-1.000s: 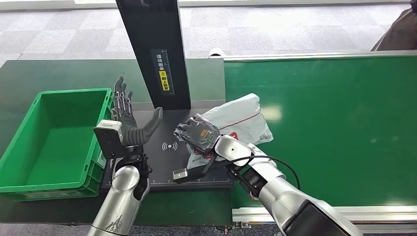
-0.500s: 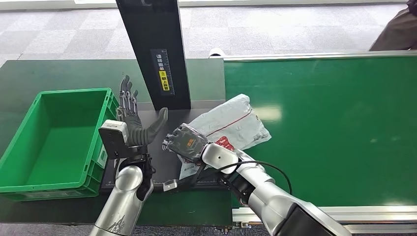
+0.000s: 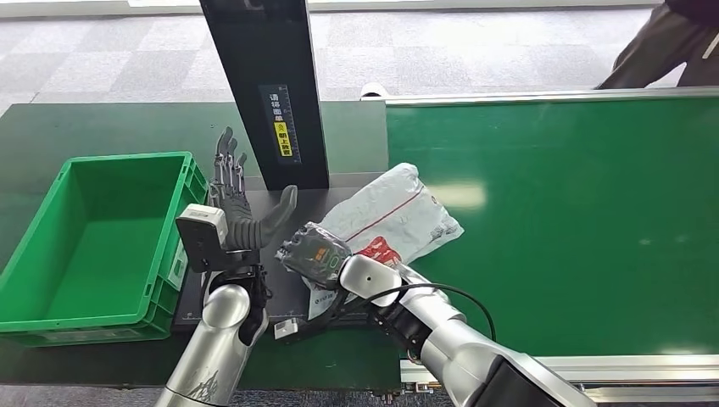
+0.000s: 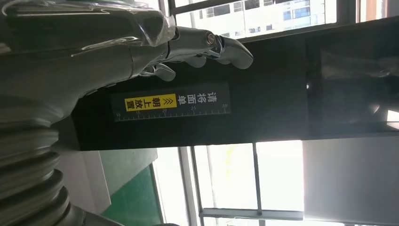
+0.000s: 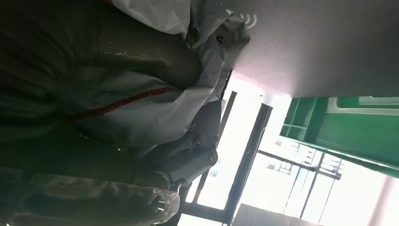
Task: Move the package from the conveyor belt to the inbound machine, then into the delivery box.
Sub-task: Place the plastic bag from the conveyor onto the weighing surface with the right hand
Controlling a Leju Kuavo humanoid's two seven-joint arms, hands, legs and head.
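Note:
The package [image 3: 392, 216], a white plastic mailer with a red stripe, lies half on the green conveyor belt [image 3: 576, 212] and half over the dark scanner plate of the inbound machine [image 3: 288, 280]. My right hand [image 3: 315, 250] grips its near corner; in the right wrist view the mailer [image 5: 141, 101] is wrapped by the fingers [image 5: 188, 150]. Just left of it my left hand [image 3: 242, 203] stands upright and open, fingers spread, holding nothing, beside the machine's black post [image 3: 271, 85]. In the left wrist view the left hand's fingers [image 4: 207, 44] lie in front of that post [image 4: 263, 108]. The green delivery box [image 3: 93, 242] sits at the left.
The box's near wall stands close beside my left forearm. A person [image 3: 670, 42] stands beyond the belt's far right corner. The belt's metal frame [image 3: 610, 365] runs along the near edge.
My right hand has dragged the package slightly leftward, still partly on the belt. My left hand has risen and shifted slightly right. The person at the far right has moved further into view.

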